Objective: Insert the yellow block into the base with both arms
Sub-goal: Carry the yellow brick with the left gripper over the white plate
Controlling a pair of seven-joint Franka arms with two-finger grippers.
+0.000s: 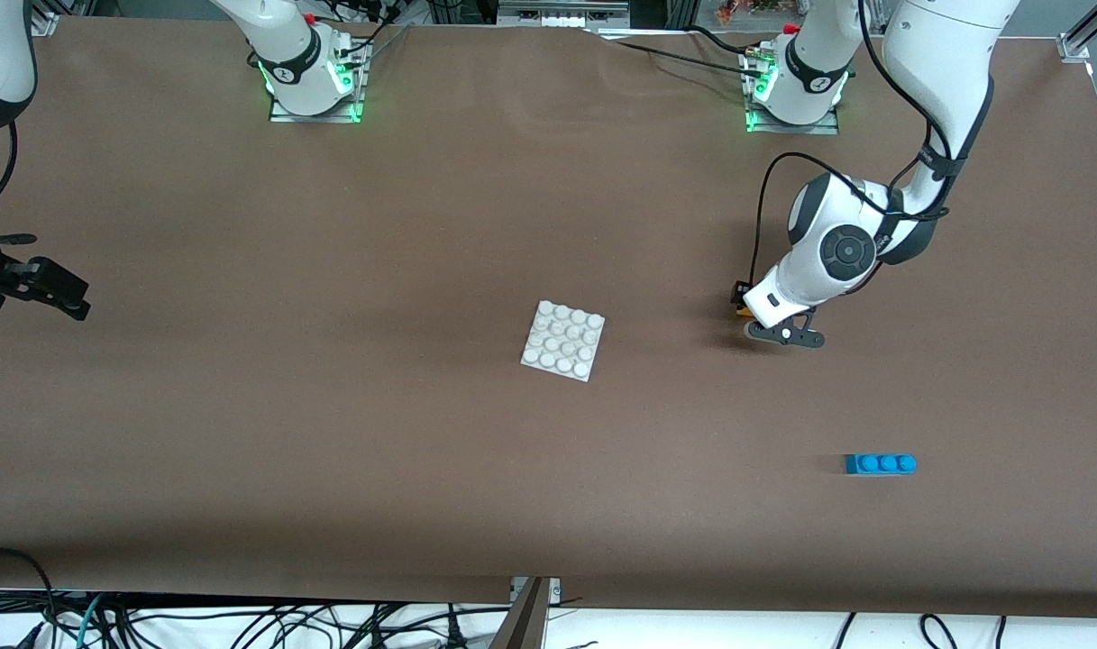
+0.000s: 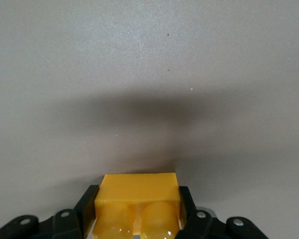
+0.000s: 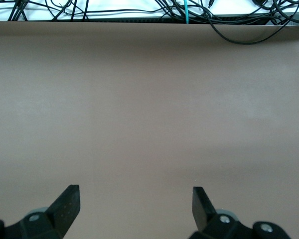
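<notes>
Between the jaws, yellow block (image 2: 138, 199) mostly hidden

A robotics lab: two white robot arms (image 1: 836, 252) are bolted by green-lit bases (image 1: 314, 86) to a wide table (image 1: 332, 451) covered in brown matting, with aluminium framing at its corners and tangled black cables (image 1: 242, 622) hanging along its edge.

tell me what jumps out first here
The left gripper, down at the table toward the left arm's end, is closing on the yellow block. The white base lies mid-table, a blue brick nearer the camera. The right gripper waits open at its own end.
</notes>
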